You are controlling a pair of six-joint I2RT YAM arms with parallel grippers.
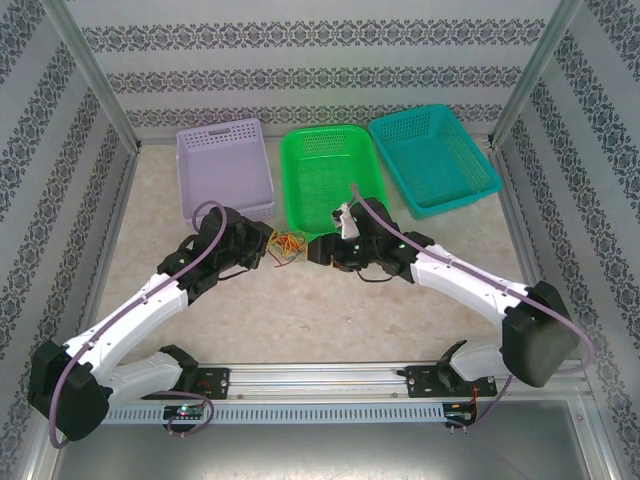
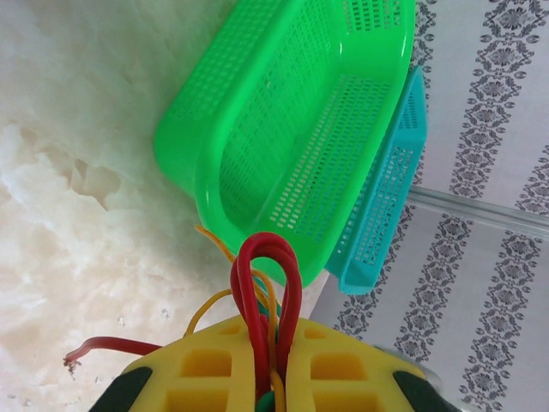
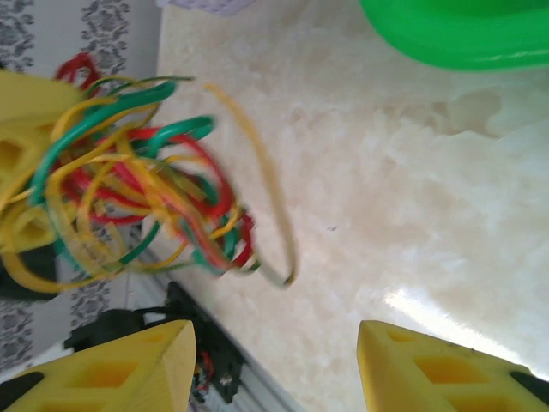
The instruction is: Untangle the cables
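The left gripper (image 2: 273,348) pinches the cables (image 3: 137,184) tight. The right gripper (image 3: 274,365), jaws wide and empty, should grab just the loose yellow wire (image 3: 273,193) and pull gently.

The cables (image 3: 129,187) are blurred; the green basket (image 3: 463,34) is cut by the top edge.

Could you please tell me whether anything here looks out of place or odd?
Yes: the cables are one snarled clump of red, green and yellow, pinched in the left gripper, its jaws shut. One yellow strand loops out loose from the clump.
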